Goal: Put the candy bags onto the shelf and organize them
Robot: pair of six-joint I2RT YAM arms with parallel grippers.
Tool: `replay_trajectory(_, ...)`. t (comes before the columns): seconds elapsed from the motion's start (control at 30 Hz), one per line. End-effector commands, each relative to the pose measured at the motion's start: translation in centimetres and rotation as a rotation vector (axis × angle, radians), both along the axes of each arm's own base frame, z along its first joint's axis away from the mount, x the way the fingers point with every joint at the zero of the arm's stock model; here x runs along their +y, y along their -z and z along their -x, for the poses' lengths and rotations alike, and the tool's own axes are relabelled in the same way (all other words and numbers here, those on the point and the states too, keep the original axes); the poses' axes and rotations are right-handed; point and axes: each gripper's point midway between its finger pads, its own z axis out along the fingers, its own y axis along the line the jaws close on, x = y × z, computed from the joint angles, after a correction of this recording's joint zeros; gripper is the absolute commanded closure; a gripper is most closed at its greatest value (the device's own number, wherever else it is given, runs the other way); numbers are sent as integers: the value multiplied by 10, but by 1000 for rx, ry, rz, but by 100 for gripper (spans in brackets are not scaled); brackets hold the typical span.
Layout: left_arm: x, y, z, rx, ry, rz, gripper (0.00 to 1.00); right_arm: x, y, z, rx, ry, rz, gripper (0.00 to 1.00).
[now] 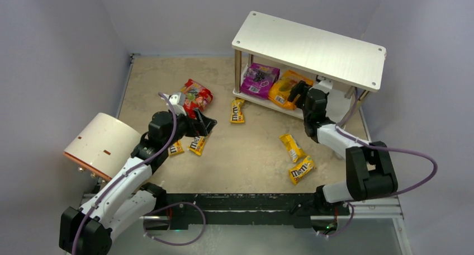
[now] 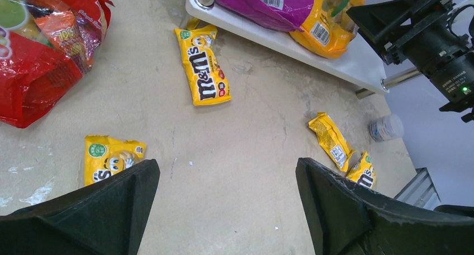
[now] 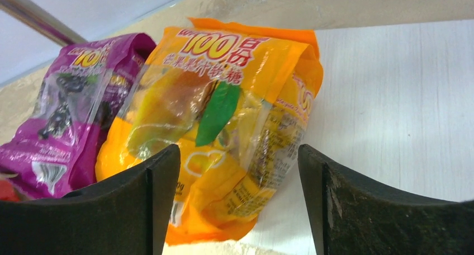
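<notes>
Fingers (image 3: pixel 128 210) of my right end effector (image 3: pixel 236 154) fill the foreground, spread wide and gripping nothing. The orange pouch (image 3: pixel 223 126) lies free just beyond them.

Findings, by size:
- Desk (image 1: pixel 251 154): carries all stock not yet shelved.
- Shelf (image 1: pixel 310 48): top board bare. The lower board (image 3: pixel 402 126) holds the orange pouch, with the purple pouch (image 3: pixel 61 121) touching it on one side. The other side is bare.
- Red pouch (image 1: pixel 195 95): on the desk, just beside my left end effector (image 2: pixel 226 165), which hovers released and grasps nothing.
- M&M's packets: five on the desk. One (image 1: pixel 237 111) is at the shelf's foot, two (image 1: pixel 292 147) lie before my right arm and two (image 1: pixel 197 145) lie under my left.

Assessment: the orange pouch is placed and the withdrawal remains. I should back out straight and level, below the top board, with the fingers wide. The pouch's near end sits close to the board's edge, so a brushing finger could drag it off.
</notes>
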Motion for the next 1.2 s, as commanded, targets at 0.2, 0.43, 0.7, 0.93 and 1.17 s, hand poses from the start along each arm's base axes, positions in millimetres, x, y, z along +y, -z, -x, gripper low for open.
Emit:
replay_trajectory(0.2, -4, -6, -2, -33, 16, 22, 1, 31, -2, 36, 15, -182, -94, 21)
replay_trajectory(0.43, -6, -4, -3, -22, 22, 26, 1, 23, 6, 26, 25, -106, -111, 33)
replay_trajectory(0.7, -6, -1, -3, -17, 18, 24, 1, 24, 15, 26, 52, -80, -159, 70)
replay_trajectory(0.93, -5, 7, -7, 1, 6, 8, 1, 16, 22, 38, 88, -82, -98, 90)
replay_trajectory(1.17, 5, 13, -20, 63, -85, -24, 0, 33, 24, 33, 117, -263, 32, 92)
